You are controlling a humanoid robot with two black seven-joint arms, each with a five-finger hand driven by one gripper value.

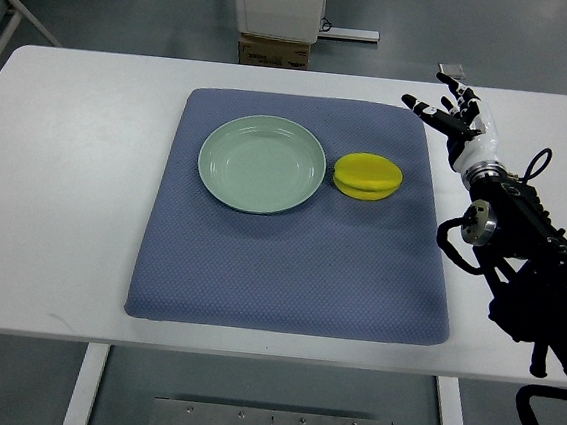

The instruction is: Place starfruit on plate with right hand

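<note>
We see the robot's right hand (452,108), a black-and-white fingered hand on a cable-wrapped black arm, poised over the far right of the white table (64,201), its fingers spread and holding nothing, just off the far right corner of the quilted blue-grey cloth mat (288,273). The yellow, ridged plastic starfruit (368,176) lies untouched on the mat, just to the right of the round pale-green plate (262,163) and very close to its rim; we cannot tell whether the two touch. The fruit lies flat, its long axis running left to right, one end toward the plate, the other toward the hand's side of the table. In our judgement the reach has yet to begin: the hand should travel left and nearer, come down from above and close across the fruit's short width, far side to near side, so the fingers avoid the plate's rim. A short lift and a small shift left would then carry it over the plate's centre. The left arm is nowhere in the frame.
</note>
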